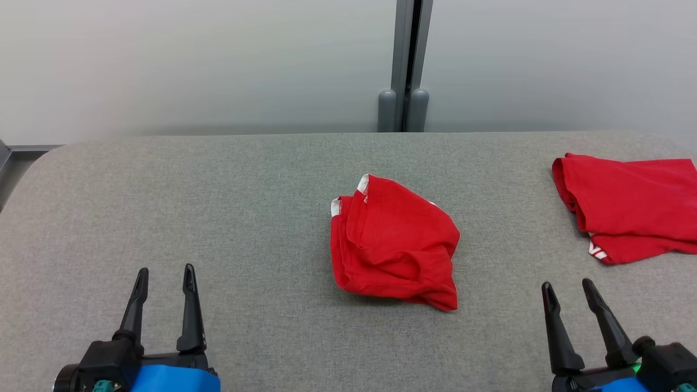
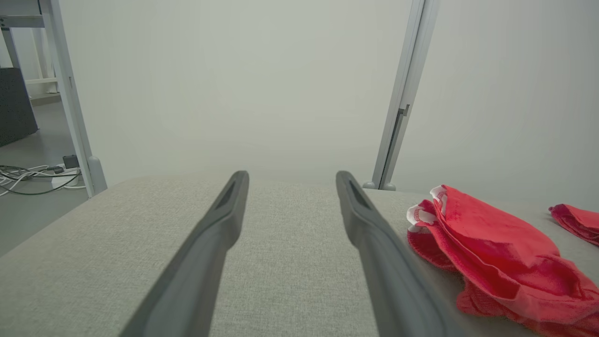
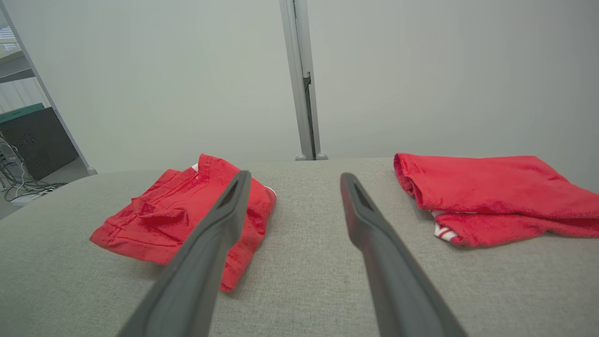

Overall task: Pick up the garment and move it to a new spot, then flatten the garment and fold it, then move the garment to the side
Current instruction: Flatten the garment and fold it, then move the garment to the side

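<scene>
**Garment central and unhandled, both arms empty**

Both my left jaws and my right jaws stand spread wide and grasp nothing. They rest low at the near edge of the grey tabletop (image 1: 218,207), one at each corner of the head view.

The garment (image 1: 395,245), a crumpled red piece with white trim at its far-left corner, lies mid-tabletop, ahead of both arms and between them. It is forward and to the right of my left jaws, and forward and to the left of my right jaws. Its longer run goes diagonally from that trimmed corner to its near-right corner.

I judge the right arm to be the nearer, with the near-right corner closest to it. A second red garment (image 1: 631,207) lies well apart at the far right, and it looks already folded.
</scene>
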`<state>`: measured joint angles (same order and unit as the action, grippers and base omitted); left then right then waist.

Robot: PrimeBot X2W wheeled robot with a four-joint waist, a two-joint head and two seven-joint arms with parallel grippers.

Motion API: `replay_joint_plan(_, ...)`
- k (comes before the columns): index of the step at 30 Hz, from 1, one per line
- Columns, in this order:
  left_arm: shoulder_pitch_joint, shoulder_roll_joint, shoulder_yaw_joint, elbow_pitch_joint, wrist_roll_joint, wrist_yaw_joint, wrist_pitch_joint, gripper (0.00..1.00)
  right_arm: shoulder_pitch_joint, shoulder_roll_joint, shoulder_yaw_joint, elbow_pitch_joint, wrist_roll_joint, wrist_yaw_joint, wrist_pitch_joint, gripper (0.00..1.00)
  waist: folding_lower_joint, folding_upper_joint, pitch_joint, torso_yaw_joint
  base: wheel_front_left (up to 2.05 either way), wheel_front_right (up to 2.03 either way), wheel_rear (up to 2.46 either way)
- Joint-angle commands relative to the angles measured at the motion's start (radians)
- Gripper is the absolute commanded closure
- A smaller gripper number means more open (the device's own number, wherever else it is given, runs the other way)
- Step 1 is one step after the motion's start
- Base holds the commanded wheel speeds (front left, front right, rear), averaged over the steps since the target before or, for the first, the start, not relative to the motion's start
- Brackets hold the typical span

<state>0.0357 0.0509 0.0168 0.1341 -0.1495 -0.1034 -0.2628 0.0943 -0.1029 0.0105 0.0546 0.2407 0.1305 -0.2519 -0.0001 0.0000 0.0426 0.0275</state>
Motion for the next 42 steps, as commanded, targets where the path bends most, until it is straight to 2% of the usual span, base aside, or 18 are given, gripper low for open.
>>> replay_joint_plan(1, 0.005, -0.001, 0.002, 0.003, 0.004, 0.000, -0.002, 0.00, 0.012, 0.001, -0.004, -0.005, -0.004, 0.001, 0.002, 0.00, 0.0001, 0.0000, 0.000, 0.002, 0.00, 0.00, 0.00)
replay_joint_plan(10, 0.024, -0.001, 0.010, 0.027, 0.030, 0.011, -0.002, 0.00, 0.065, 0.046, -0.021, -0.037, -0.038, 0.001, 0.013, 0.00, 0.0001, 0.0000, -0.014, 0.010, 0.00, 0.00, 0.00)
replay_joint_plan(42, 0.044, -0.001, 0.013, 0.030, 0.032, 0.022, -0.002, 0.00, 0.088, 0.052, -0.031, -0.034, -0.031, 0.001, 0.028, 0.00, 0.0001, 0.0000, -0.039, 0.007, 0.00, 0.00, 0.00)
